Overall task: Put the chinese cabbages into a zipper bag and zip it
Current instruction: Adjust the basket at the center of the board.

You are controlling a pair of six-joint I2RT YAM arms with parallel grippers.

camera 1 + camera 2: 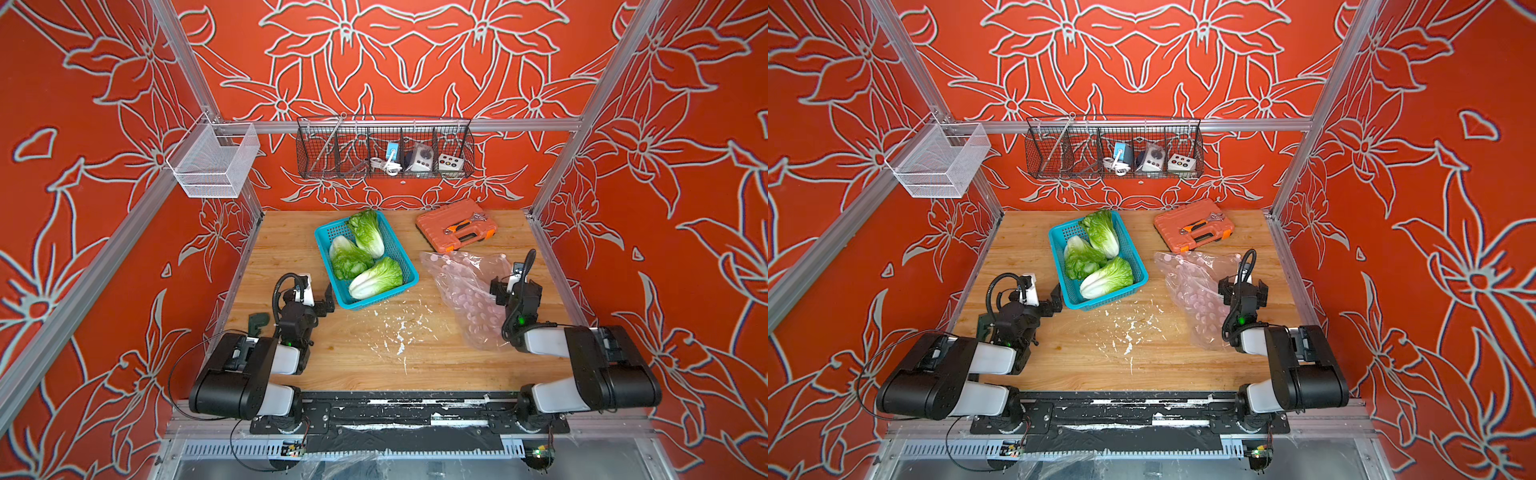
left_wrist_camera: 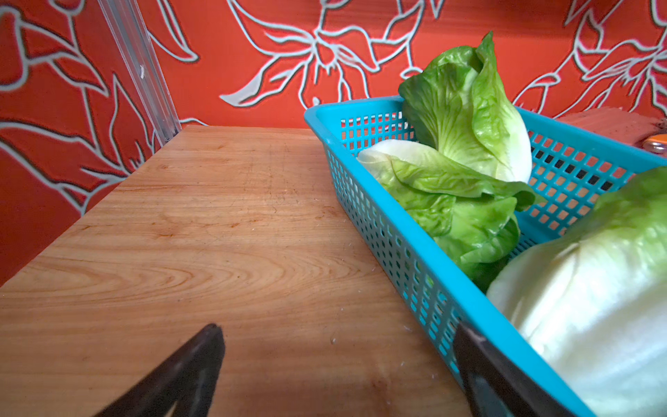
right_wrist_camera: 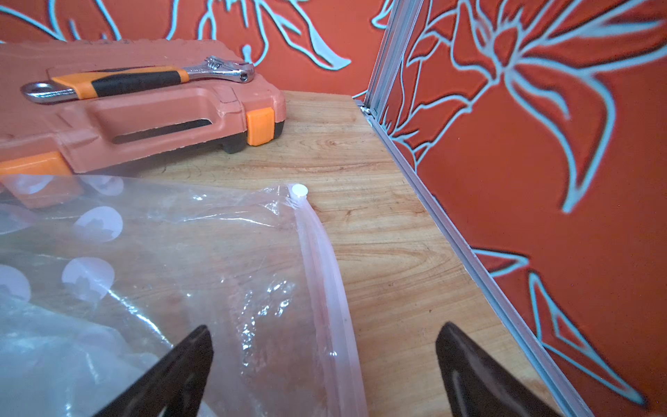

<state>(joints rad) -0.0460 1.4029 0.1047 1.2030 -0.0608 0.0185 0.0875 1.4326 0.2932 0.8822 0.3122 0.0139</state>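
1. Well, the teal plastic lattice basket [image 1: 374,300] held all three chinese cabbages [image 1: 349,257]; the clear, pink-dotted zipper bag [image 1: 461,286] lay apart on my right.
2. Both sat on the pale wooden table [image 1: 332,365] inside red flower-patterned walls [image 1: 415,62], an orange plastic tool case [image 1: 455,226] behind the bag.
3. My left gripper [image 2: 337,326] stood open beside the basket's near corner; my right gripper [image 3: 325,326] stood open above the bag's zip edge, bare wood beyond.
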